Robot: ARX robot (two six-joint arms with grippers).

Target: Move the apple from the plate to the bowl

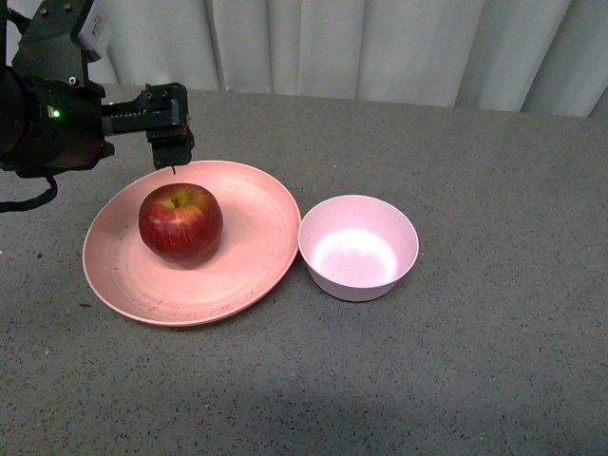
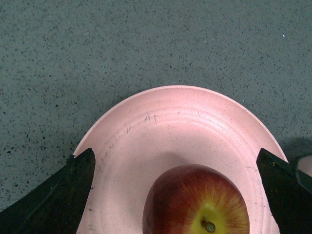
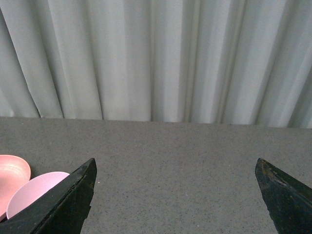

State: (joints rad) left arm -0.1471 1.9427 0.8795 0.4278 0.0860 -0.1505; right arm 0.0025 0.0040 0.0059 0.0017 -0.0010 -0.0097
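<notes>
A dark-red apple (image 1: 180, 222) with a yellow patch at its stem sits upright on the left half of the wide salmon-pink plate (image 1: 256, 256). Just right of the plate stands the small pale pink bowl (image 1: 359, 248), with nothing in it. My left gripper (image 1: 171, 144) hangs open above the plate's far rim, just behind the apple and not touching it. In the left wrist view the apple (image 2: 195, 202) lies between the spread fingers (image 2: 73, 190), over the plate (image 2: 170, 126). My right gripper (image 3: 175, 195) is open over bare table, with the bowl (image 3: 34, 192) and plate (image 3: 12, 173) off to one side.
The grey speckled table (image 1: 475, 361) stretches right and forward of the dishes. A white pleated curtain (image 1: 380, 43) closes off the far edge.
</notes>
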